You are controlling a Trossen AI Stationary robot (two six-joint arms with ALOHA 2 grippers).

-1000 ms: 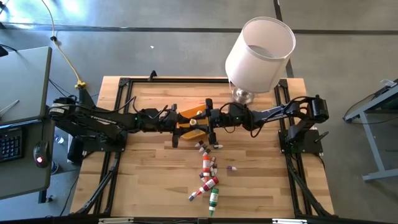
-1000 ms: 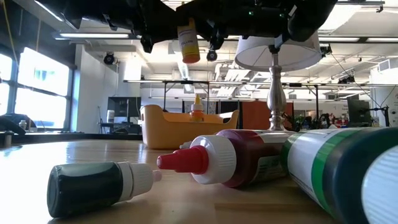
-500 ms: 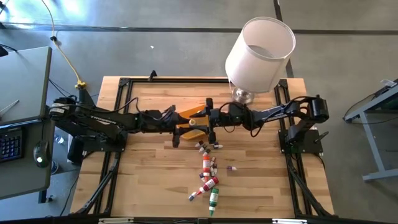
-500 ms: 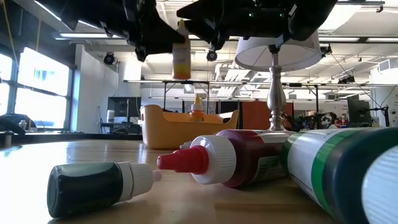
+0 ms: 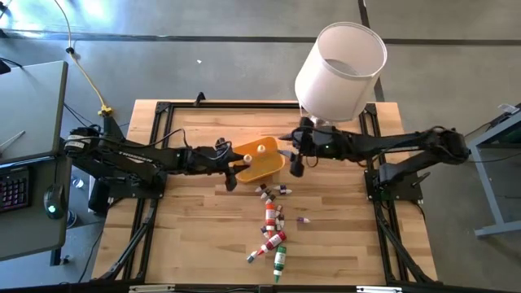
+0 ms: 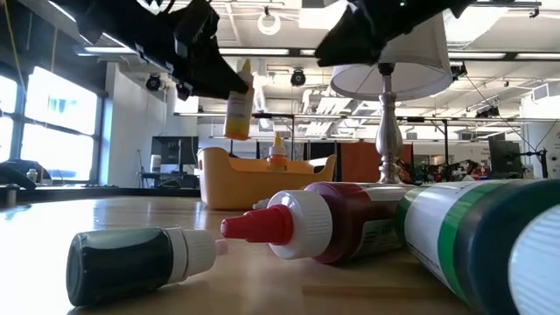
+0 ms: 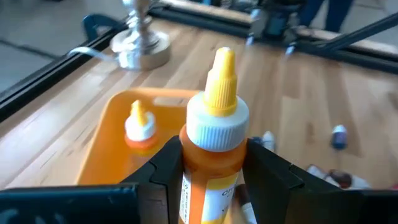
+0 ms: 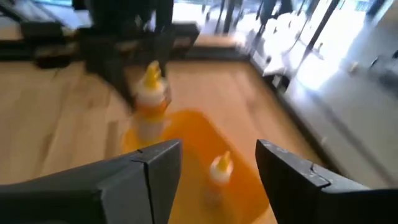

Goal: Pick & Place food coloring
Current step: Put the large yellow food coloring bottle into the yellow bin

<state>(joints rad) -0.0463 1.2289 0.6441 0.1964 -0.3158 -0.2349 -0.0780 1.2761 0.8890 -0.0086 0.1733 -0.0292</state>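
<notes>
Grey concrete floor (image 5: 203, 49); big windows (image 6: 52, 131) left; ceiling strip lights (image 6: 131, 51); desk w/ keyboard (image 5: 12, 187).

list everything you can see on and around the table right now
orange tray: one, orange, mid-table, near the lamp.
bottle in the tray: one, orange with a yellow tip, upright.
held bottle: one, orange with a white collar and yellow tip, held above the tray's left part.
loose food coloring: about a dozen bottles and small vials, red, orange, green, strewn on the wood from the tray toward the table's front edge.
lamp: one, white shade on a silver base, at the table's back edge.
table: one, light wood, black frame.
desk with keyboard and mouse: one, grey, off the table's left.
left gripper: shut on the held bottle.
right gripper: open, above the tray's lamp side.
</notes>
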